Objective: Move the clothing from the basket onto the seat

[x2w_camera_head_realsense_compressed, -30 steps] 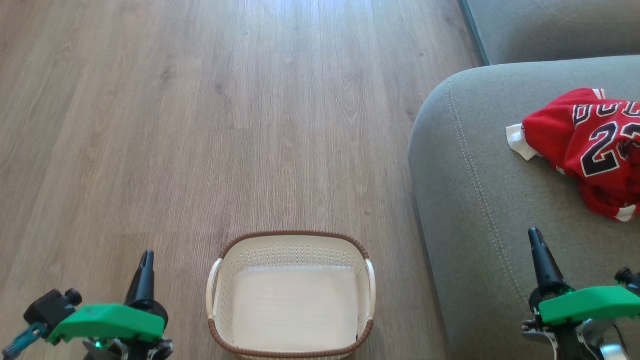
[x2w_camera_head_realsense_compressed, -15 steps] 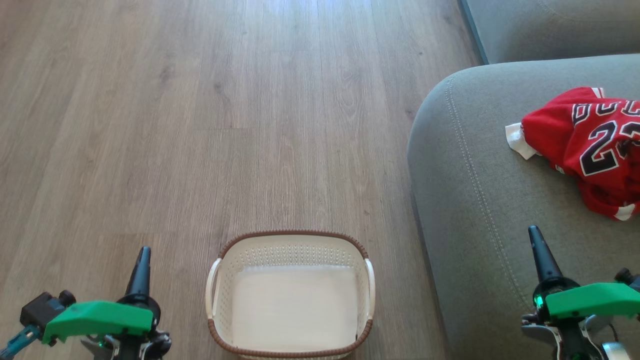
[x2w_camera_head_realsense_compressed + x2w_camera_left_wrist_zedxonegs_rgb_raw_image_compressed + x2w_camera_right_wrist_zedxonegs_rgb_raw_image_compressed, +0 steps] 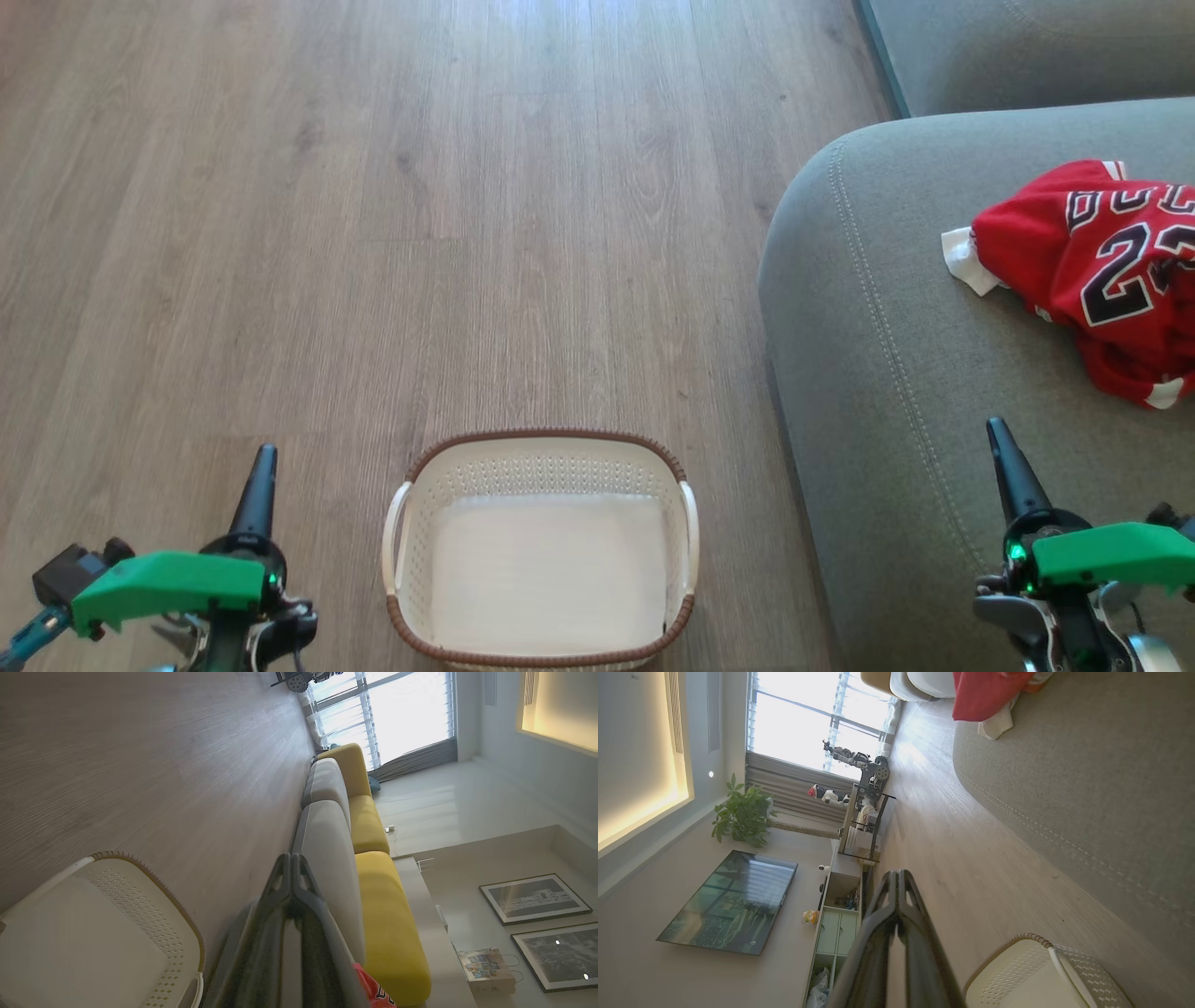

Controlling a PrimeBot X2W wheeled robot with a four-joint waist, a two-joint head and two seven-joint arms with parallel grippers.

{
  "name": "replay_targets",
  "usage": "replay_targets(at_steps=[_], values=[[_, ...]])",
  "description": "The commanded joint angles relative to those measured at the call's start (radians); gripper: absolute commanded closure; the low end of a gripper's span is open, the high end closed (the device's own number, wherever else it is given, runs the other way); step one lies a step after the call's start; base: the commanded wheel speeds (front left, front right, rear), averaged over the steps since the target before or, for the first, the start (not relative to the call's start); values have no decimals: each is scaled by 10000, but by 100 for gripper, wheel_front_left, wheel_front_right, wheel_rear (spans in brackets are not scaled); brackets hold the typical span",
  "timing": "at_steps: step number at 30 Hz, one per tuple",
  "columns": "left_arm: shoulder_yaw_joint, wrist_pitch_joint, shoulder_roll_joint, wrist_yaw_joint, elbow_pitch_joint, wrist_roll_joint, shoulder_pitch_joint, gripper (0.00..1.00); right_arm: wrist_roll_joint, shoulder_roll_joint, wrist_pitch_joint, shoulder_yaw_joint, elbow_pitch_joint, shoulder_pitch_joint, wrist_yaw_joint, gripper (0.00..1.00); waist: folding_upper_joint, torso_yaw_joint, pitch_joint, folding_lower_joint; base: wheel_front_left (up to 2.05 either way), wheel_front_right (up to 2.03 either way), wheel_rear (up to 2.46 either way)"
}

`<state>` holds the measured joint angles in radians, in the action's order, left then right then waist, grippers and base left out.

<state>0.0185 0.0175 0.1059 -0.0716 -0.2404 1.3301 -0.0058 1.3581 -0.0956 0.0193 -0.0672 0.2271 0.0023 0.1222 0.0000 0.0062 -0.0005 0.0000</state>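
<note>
While the left gripper hovers over the wood floor at the near left, its two dark fingers pressed together on nothing, the basket sits on the floor just to its right, its pale bottom bare. Right of the basket rises the seat, close beside it. Over the seat's near part hangs the right gripper, fingers likewise pressed together, holding nothing. Farther back on the seat, at the right edge, the clothing lies crumpled, a white scrap poking out at its left.

Wood-plank floor; a television and potted plant (both in the right wrist view).
</note>
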Motion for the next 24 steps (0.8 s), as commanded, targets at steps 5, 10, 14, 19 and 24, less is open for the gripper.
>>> replay_targets(at_steps=[5,10,14,19,24], values=[[-528,196,-75,-171,196,641,-662,100,588,57,215,-2,-217,-663,69,100,0,-11,7,0,0,0,0],[-677,342,-162,-261,144,1118,-737,100,1024,120,346,-71,-134,-755,72,100,0,-22,13,0,0,0,0],[-827,489,-249,-351,92,1595,-813,100,1460,183,478,-141,-51,-846,76,100,0,-33,19,0,0,0,0],[-976,635,-337,-440,39,2069,-888,100,1893,245,609,-211,31,-937,79,100,0,-44,26,0,0,0,0],[-1096,752,-407,-512,-3,2451,-949,100,2241,296,714,-267,97,-1010,82,100,0,-52,31,0,0,0,0]])
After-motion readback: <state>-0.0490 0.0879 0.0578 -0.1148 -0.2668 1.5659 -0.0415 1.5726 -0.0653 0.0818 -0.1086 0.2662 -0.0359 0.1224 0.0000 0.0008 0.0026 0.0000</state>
